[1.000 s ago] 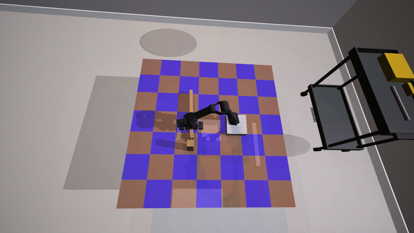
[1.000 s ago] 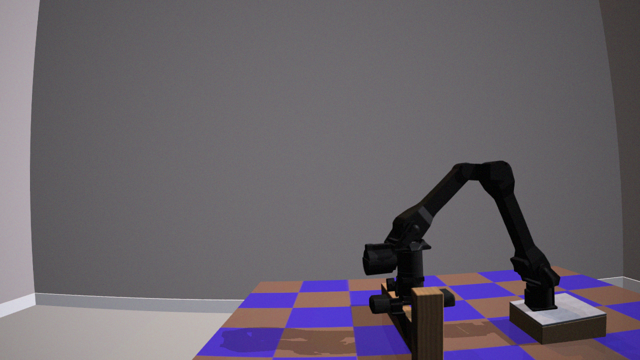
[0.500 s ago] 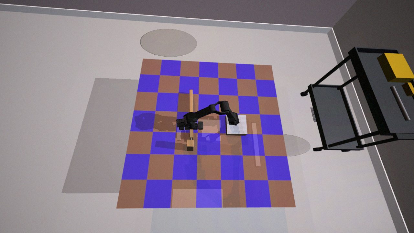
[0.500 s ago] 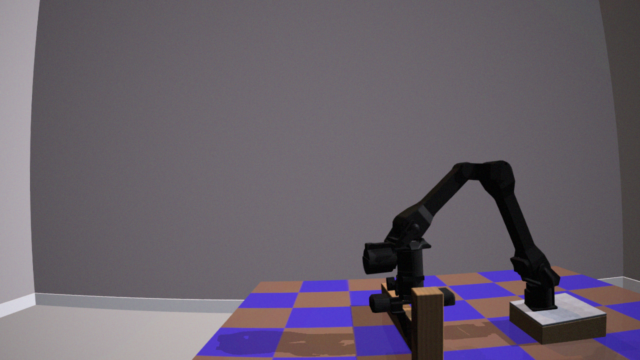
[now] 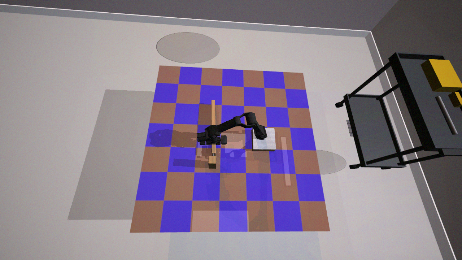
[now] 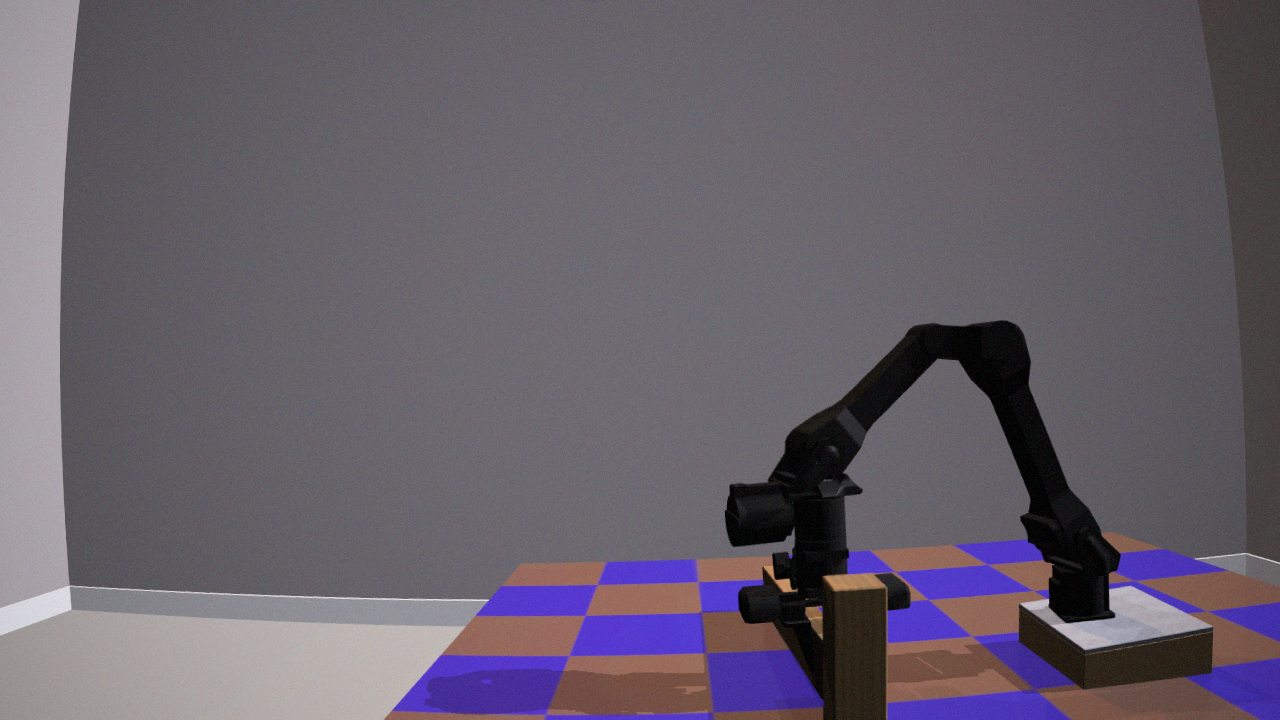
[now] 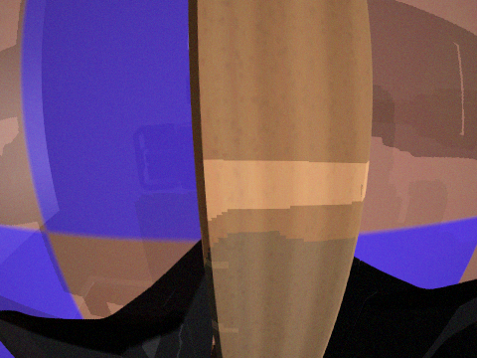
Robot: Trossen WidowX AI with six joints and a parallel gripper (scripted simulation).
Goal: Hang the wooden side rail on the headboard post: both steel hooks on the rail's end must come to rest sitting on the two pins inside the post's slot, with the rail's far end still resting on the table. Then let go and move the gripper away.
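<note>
The hand [image 5: 213,141] [image 6: 819,617] [image 7: 254,239] is clamped on the wooden side rail [image 5: 213,111] [image 6: 778,580] [image 7: 283,114], one finger on each side. The rail extends lengthwise across the checkered table [image 5: 181,207] [image 6: 626,634] [image 7: 114,99], left of the arm's white-topped base [image 5: 269,143] [image 6: 1154,617]. The headboard post [image 5: 212,160] [image 6: 854,644] stands upright at the rail's near end. Steel hooks [image 5: 213,154] show between rail and post; their seating on the pins cannot be determined. The rail's far end points away from the post.
</note>
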